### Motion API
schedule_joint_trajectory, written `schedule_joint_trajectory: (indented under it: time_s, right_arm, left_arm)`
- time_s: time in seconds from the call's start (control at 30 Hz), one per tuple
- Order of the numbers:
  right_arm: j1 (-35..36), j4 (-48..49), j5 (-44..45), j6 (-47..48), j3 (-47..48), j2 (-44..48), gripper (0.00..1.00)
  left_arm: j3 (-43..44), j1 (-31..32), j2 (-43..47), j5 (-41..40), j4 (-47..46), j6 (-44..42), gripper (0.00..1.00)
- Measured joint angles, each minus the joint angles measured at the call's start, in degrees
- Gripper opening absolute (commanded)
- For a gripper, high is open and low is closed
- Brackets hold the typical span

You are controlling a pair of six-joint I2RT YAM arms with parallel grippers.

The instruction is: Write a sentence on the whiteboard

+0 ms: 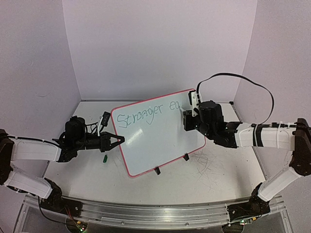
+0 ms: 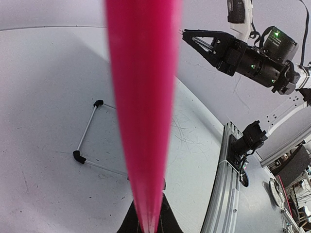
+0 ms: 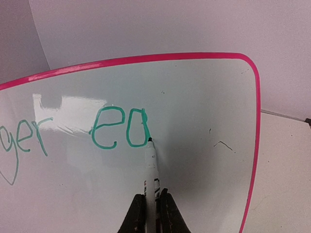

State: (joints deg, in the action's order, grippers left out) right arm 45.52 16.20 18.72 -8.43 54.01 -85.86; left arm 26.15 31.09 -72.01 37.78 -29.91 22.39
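The whiteboard (image 1: 160, 141) has a small green piece (image 1: 104, 158) lying nearby.

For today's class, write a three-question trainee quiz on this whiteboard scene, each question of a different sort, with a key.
1. True or false: the left tool grips the whiteboard by its rim.
2. The marker held in the right tool writes in: A red, B green, C black.
3. Fill in: the sentence now reads "Stronger ___".
Key: 1 true; 2 B; 3 ea.
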Motion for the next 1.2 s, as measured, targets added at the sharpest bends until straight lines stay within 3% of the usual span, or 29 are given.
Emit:
schedule_joint_trajectory:
  time_s: [0.4,0.67,1.2]
  right_arm:
    - [0.0,-0.84,-0.37,0.33,-0.05,0.77,0.0]
    - [-0.24,-0.01,-1.68,1.31,-1.61,7.28,0.0]
    - [-1.92,0.48,-1.47,1.51,1.19,2.29,0.0]
  left_arm:
    - [0.0,0.0,0.0,0.01,-0.02,-0.14,0.0]
    - [0.0,0.0,0.0,0.04,-0.04,-0.39,0.0]
    - [0.0,0.0,0.14,0.04,0.02,-0.48,0.0]
